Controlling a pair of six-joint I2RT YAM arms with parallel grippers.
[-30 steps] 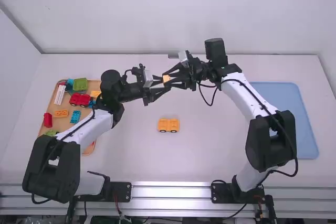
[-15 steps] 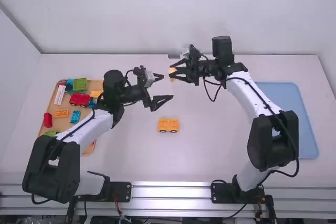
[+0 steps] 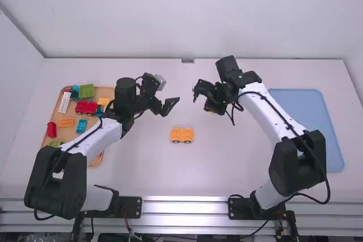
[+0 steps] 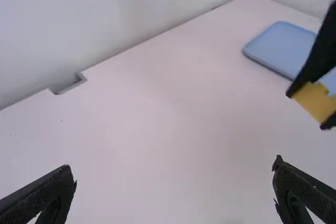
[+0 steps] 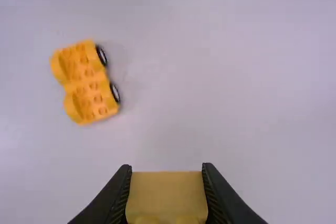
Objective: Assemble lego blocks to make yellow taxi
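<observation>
Landmark: the yellow plastic car base w/ a studded top and black wheels. It sits on the white table, b/w the two arms.

Right gripper: up above the table, to the right of the car base and a bit beyond it. Narrow grip — its two fingers are pressed on either side of a yellow plastic block w/ studs, not touching the car base.

Left gripper: to the left of the car base and beyond it, also above the table. Fingers are spread wide w/ nothing b/w them.

Well to the left of the car base is a tan tray of loose toy parts, incl. a red car base w/ wheels, a green block, an orange studded brick, a blue studded brick, a red block, a long white piece and a yellow piece.

Well to the right of the car base — a flat light-blue plastic tray, partly behind the right arm.
</observation>
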